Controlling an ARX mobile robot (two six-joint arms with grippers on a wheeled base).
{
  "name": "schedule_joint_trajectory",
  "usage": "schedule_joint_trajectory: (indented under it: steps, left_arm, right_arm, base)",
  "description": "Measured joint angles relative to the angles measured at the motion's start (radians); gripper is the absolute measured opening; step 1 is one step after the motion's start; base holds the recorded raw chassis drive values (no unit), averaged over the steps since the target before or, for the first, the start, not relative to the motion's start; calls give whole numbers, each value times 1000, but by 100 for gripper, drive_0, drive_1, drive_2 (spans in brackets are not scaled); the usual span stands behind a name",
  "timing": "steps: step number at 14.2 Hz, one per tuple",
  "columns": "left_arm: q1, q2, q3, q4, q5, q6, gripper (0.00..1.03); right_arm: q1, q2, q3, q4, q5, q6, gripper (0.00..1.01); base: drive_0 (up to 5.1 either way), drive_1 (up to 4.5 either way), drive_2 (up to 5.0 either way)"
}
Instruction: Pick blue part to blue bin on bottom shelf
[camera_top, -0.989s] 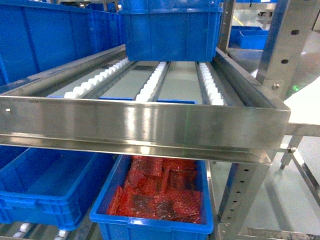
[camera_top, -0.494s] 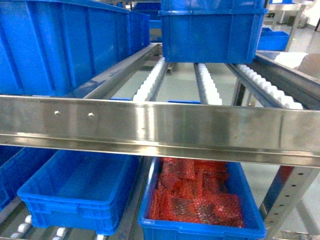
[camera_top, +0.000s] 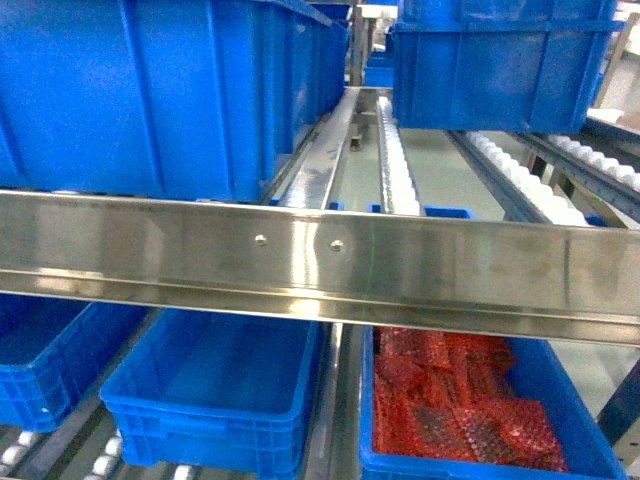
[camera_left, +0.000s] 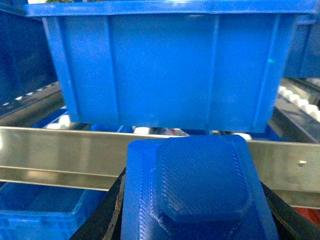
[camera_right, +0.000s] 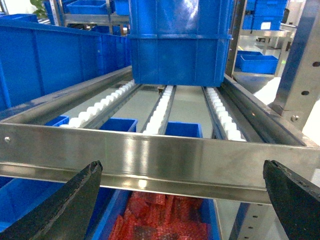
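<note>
The blue part (camera_left: 200, 190), a ridged block with a raised octagonal face, fills the bottom of the left wrist view. My left gripper (camera_left: 194, 215) is shut on it, black fingers (camera_left: 107, 212) showing on both sides. Below the steel front rail (camera_top: 320, 260), an empty blue bin (camera_top: 215, 385) sits on the bottom shelf (camera_top: 100, 465) with its white rollers; a corner of a blue bin (camera_left: 40, 210) shows low in the left wrist view. My right gripper (camera_right: 181, 167) is open and holds nothing, facing the rail (camera_right: 160, 160). Neither gripper appears in the head view.
A blue bin of red bubble-wrapped parts (camera_top: 470, 410) stands right of the empty one. Another blue bin (camera_top: 40, 350) is partly seen at the left. Large blue bins (camera_top: 150, 90) (camera_top: 490, 60) sit on the upper roller level. A perforated upright (camera_right: 300, 65) stands at the right.
The head view has swung left along the rack: the rail's screw holes and the bin of red parts have slid rightward, and the empty bin now sits nearer the middle.
</note>
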Motion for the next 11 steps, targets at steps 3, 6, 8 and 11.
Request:
schedule_joint_trajectory:
  steps: [3, 6, 8, 11]
  left_arm:
    - [3, -1, 0, 3, 5, 0, 44]
    - [0, -1, 0, 2, 5, 0, 44]
    - [0, -1, 0, 2, 5, 0, 44]
    - [0, -1, 0, 2, 5, 0, 44]
  right_arm:
    - [0, 0, 0, -5, 1, 0, 98]
    - [0, 0, 0, -6, 2, 0, 98]
    - [0, 0, 0, -5, 1, 0, 98]
    - [0, 0, 0, -5, 1, 0, 98]
  base:
    - [-504, 237, 237]
    - [-504, 237, 237]
    - [0, 0, 0]
    - [0, 0, 0]
